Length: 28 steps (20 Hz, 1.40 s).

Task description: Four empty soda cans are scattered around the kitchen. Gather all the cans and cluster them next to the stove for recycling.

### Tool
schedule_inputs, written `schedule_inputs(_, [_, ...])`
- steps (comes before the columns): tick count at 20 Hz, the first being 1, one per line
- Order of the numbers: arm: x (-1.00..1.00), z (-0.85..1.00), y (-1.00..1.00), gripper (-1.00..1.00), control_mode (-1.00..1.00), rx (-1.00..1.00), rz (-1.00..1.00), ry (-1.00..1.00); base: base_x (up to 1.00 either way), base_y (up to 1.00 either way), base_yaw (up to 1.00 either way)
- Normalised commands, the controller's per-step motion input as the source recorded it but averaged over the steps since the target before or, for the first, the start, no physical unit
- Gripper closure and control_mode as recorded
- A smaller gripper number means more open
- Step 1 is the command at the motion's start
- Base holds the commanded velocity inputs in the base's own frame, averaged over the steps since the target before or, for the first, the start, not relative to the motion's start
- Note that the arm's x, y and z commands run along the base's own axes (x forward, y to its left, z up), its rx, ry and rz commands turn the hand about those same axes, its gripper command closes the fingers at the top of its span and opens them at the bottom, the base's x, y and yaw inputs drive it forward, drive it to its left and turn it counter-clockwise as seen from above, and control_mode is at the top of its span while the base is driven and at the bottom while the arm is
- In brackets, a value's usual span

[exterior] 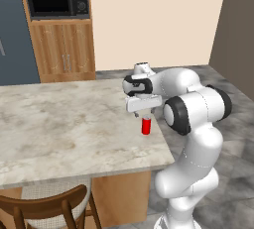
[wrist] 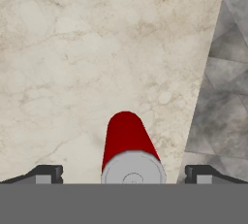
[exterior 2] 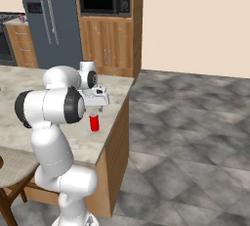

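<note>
While the left base view has the red can [exterior: 146,126] upright near the marble counter [exterior: 59,124] edge, with a chair [exterior: 44,208] below, the right base view adds a fridge [exterior 2: 46,19]. Hand view: gripper [wrist: 124,173] wide open, fingertips [wrist: 46,173] either side of the can's top, holding nothing.

Even, bright, diffuse rendered lighting throughout; no glare or hard shadows on the marble counter [exterior: 59,124]. Both base views are soft and low in resolution. The hand view is sharper, with the red soda can [wrist: 127,140] foreshortened
</note>
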Motion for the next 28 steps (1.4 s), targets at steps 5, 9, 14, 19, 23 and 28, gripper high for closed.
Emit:
schedule_inputs(5, [-0.03,-0.04,-0.04,-1.00,-1.00,0.00,0.00,0.01,0.00,0.00,0.00])
schedule_inputs(9, [-0.03,-0.06,-0.04,-1.00,-1.00,0.00,0.01,0.01,0.00,0.00,0.00])
schedule_inputs(14, [-0.02,-0.07,-0.04,-1.00,-1.00,0.00,0.01,0.02,0.00,0.00,0.00])
schedule_inputs(19, [0.00,-0.10,-0.02,-1.00,-1.00,0.00,0.00,0.02,0.00,0.00,0.00])
schedule_inputs(23, [0.00,-0.12,0.00,-1.00,-1.00,0.00,0.00,0.02,0.00,0.00,0.00])
schedule_inputs(28, [0.00,-0.10,0.00,-1.00,-1.00,0.00,0.00,0.01,0.00,0.00,0.00])
